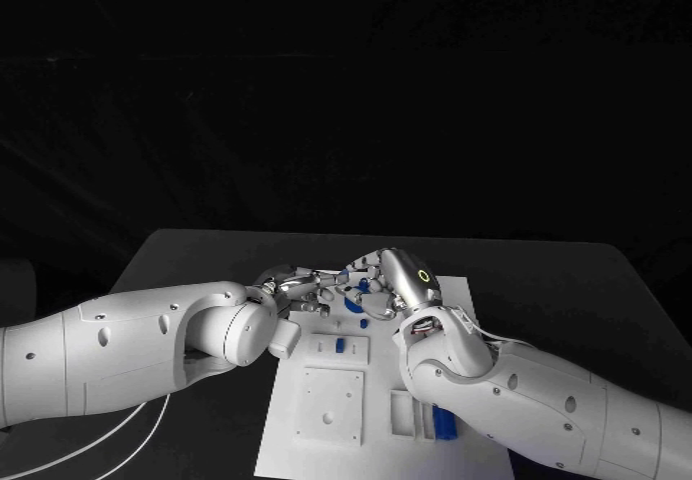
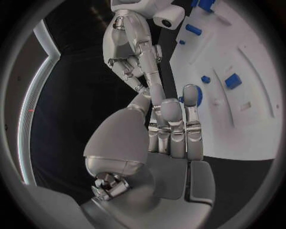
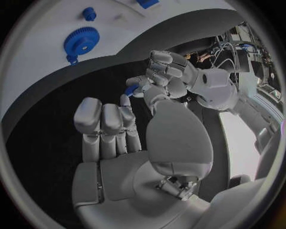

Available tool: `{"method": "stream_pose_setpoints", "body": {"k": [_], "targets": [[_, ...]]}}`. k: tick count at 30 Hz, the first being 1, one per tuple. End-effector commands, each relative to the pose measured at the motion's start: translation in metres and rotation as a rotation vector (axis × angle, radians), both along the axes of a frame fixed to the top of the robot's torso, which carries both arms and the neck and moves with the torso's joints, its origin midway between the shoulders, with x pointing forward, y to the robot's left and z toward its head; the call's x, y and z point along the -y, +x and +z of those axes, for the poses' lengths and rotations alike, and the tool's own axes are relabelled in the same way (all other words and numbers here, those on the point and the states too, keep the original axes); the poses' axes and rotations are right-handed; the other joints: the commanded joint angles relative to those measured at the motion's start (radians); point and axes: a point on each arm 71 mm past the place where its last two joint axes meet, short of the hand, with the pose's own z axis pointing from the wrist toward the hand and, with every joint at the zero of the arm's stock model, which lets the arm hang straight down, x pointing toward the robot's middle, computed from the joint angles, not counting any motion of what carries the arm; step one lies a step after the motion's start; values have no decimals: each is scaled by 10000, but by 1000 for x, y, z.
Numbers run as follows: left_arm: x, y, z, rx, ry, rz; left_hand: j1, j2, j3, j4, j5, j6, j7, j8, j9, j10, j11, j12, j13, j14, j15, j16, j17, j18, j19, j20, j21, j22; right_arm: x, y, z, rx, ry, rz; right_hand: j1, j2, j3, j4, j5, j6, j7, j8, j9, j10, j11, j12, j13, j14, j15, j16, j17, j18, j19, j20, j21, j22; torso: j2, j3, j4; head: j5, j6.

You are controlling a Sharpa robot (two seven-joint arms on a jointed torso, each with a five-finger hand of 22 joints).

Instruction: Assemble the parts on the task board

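Your left hand and right hand meet fingertip to fingertip over the far end of the task board. In the right wrist view, your left hand pinches a small blue part at its fingertips, and the right hand reaches up to it with fingers held together, one fingertip at the part; you cannot tell whether the right hand grips it. On the board you see a blue gear, a small blue knob, and a blue block at the near right edge.
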Motion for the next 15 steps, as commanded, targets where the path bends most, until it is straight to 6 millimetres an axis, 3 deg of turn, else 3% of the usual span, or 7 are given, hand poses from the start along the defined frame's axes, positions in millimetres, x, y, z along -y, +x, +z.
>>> {"method": "stream_pose_setpoints", "body": {"k": [1, 8, 15], "targets": [[16, -5, 2, -42, -240, -961, 17, 28, 43, -22, 34, 473, -226, 37, 15, 467, -70, -60, 14, -92, -9, -44, -14, -73, -83, -12, 25, 187, -10, -5, 2, 218, -219, 431, 48, -13, -45, -39, -63, -32, 14, 25, 17, -55, -15, -28, 1, 5, -26, -69, 3, -116, 263, -23, -33, 1147, -7, -3, -1, 17, -10], [18, -6, 2, -64, -251, -1055, 13, 29, 46, -29, 35, 470, -225, 35, 14, 467, -71, -60, 31, -93, -8, -39, -16, -73, -95, -10, 25, 186, -12, -4, 1, 210, -319, 527, 243, 109, 133, -152, -62, 26, -7, 30, 19, -41, -31, -3, 28, 11, -35, -73, 7, -120, 260, -25, -19, 1151, -6, -3, -9, 29, -12], [17, -6, 2, -58, -252, -1050, 11, 30, 47, -29, 34, 470, -225, 35, 14, 466, -71, -62, 33, -94, -8, -38, -17, -73, -96, -9, 25, 186, -12, -4, 1, 168, -404, 686, 322, 364, 992, -393, -61, 269, -68, 23, 10, -32, -75, 37, 80, 15, -71, -78, 18, -145, 250, -61, 30, 1163, -7, 9, -11, 48, -28]]}}
